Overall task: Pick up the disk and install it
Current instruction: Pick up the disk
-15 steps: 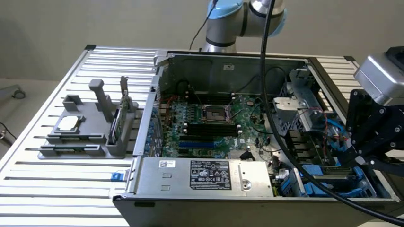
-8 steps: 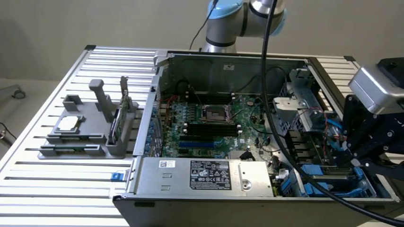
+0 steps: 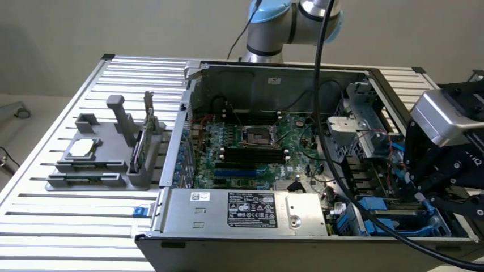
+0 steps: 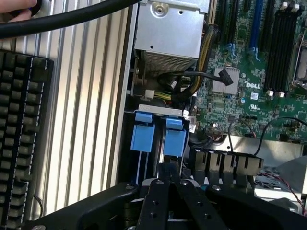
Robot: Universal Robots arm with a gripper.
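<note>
The open computer case lies on a ribbed metal table. Two blue plastic carriers stand side by side in the drive bay at the case's corner, and the one I take for the disk is edge-on. In the exterior view the blue carriers sit at the case's near right corner. My gripper hangs right over that bay with its fingers shut together, tips at the edge of the disk's carrier. Whether they pinch it is hidden. The black gripper body is at the exterior view's right.
A green motherboard fills the case floor and a silver power supply sits at its near wall. On the exterior view's left stands a grey fixture with small parts. A black keyboard, a thick black cable and a fingertip are beside the case.
</note>
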